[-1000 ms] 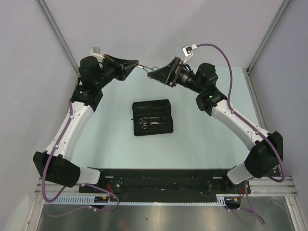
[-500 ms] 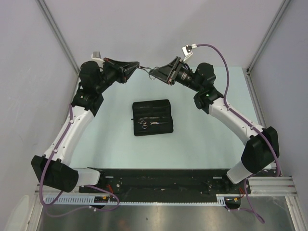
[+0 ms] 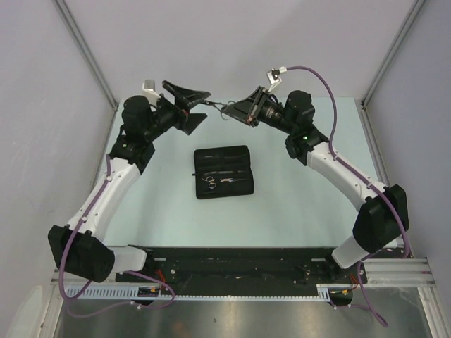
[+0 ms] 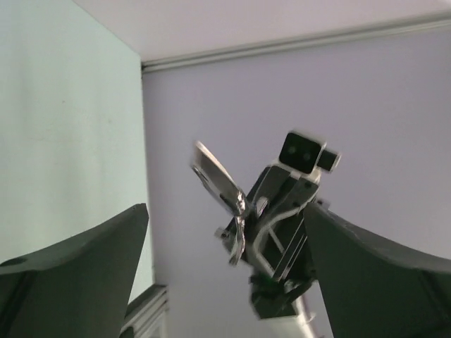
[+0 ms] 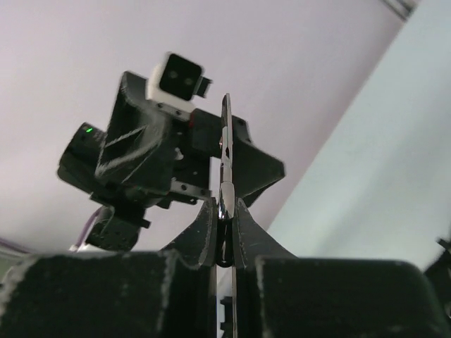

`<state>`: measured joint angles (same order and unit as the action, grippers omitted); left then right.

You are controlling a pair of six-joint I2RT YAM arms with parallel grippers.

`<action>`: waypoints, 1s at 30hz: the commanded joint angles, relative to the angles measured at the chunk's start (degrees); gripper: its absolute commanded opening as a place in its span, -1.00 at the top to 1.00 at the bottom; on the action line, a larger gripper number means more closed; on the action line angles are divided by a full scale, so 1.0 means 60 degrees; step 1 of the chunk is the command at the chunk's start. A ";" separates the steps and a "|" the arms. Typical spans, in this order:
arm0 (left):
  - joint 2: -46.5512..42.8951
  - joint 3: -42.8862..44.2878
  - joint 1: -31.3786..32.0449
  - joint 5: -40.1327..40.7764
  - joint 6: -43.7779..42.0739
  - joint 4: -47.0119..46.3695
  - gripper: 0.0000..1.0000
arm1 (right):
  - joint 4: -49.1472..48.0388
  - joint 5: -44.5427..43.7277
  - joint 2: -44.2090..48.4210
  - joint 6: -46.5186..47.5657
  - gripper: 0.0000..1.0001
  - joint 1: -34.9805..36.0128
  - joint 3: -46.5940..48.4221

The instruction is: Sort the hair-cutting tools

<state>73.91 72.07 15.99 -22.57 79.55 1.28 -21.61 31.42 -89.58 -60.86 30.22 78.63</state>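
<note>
Silver scissors (image 5: pixel 226 141) are sitting clamped in the closed right gripper (image 5: pixel 225 208), so the wide-open left gripper (image 3: pixel 199 105) should be retreating straight, without snagging.

Scissors (image 4: pixel 236 204) blurred in L wrist view; case (image 3: pixel 222 155) contents tiny.

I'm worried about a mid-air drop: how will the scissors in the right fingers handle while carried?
Probably stiff: the scissors are slim metal and stand straight out of the right fingers. Likely slippery, since the fingers clamp smooth polished metal near one end with most of the length sticking out, so it may pivot or slide. It seems light for its length.
</note>
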 commanded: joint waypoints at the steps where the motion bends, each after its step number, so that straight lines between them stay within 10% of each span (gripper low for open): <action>1: -0.0524 -0.0628 -0.0101 -0.1524 -0.2254 -0.0169 -0.93 | 0.1967 -0.0109 0.0515 0.1513 1.00 -0.0464 0.0035; 16: 0.0307 -0.4907 -0.0248 -0.2188 -0.6533 0.0942 0.24 | 0.4143 0.0945 0.1761 0.3492 1.00 -0.1755 -0.4314; 30: 0.2110 -0.4674 -0.0160 0.1279 -0.7735 0.2671 0.53 | 0.3206 0.1822 0.1396 0.3888 1.00 -0.2414 -0.6030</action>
<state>84.47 41.91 14.85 -26.11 36.53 11.90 1.30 38.24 -80.29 -40.42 15.99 42.72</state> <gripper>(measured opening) 0.243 0.066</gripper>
